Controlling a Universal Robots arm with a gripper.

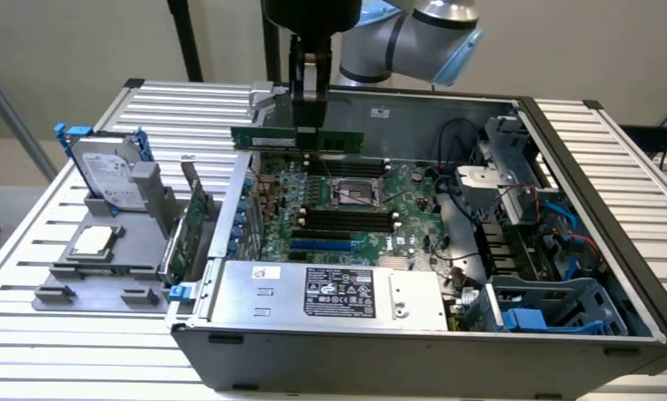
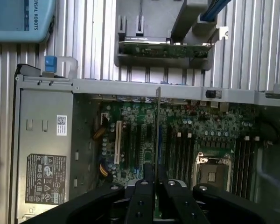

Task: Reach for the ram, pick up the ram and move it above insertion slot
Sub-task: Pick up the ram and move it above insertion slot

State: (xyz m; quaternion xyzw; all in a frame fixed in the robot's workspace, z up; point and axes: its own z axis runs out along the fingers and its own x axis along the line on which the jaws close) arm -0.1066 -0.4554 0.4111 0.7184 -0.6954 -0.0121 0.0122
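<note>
On the exterior view's left, right beside the open grey metal computer case (image 1: 423, 351), a grey moulded parts holder (image 1: 99, 280) is sitting on the ribbed aluminium table (image 1: 22, 284). A silver hard drive with a white label (image 1: 109, 171) is standing upright in it, its print too small to read, and a square silver processor chip (image 1: 92, 241) is lying flat in front of the drive. At the holder's edge nearest the case, a larger green expansion card with a metal bracket (image 1: 189, 230) is standing on its edge.

Inside the case, the silver power supply box (image 1: 323, 292) is lying along the near wall, carrying a black label and a small white sticker (image 1: 267, 272); their writing cannot be made out. In the wrist view the black label (image 2: 45, 179) is appearing again, equally unreadable, while the pale blue robot housing (image 2: 21, 21) beyond the case is showing the words "ERSAL ROBOTS".

The ram, a long thin green circuit-board stick (image 1: 297, 139), is hanging level above the far end of the green motherboard (image 1: 333, 200), over the black memory slots there. The black two-finger gripper (image 1: 308, 125) is coming straight down onto it from above, its fingers (image 1: 310, 83) pressed against the stick's two flat faces at about mid-length, pinching it. In the wrist view the ram (image 2: 157, 126) is showing edge-on as a thin line running out from between the gripper (image 2: 155, 179) fingertips, over the motherboard (image 2: 196, 135), beside the square processor socket (image 2: 213, 170)
</note>
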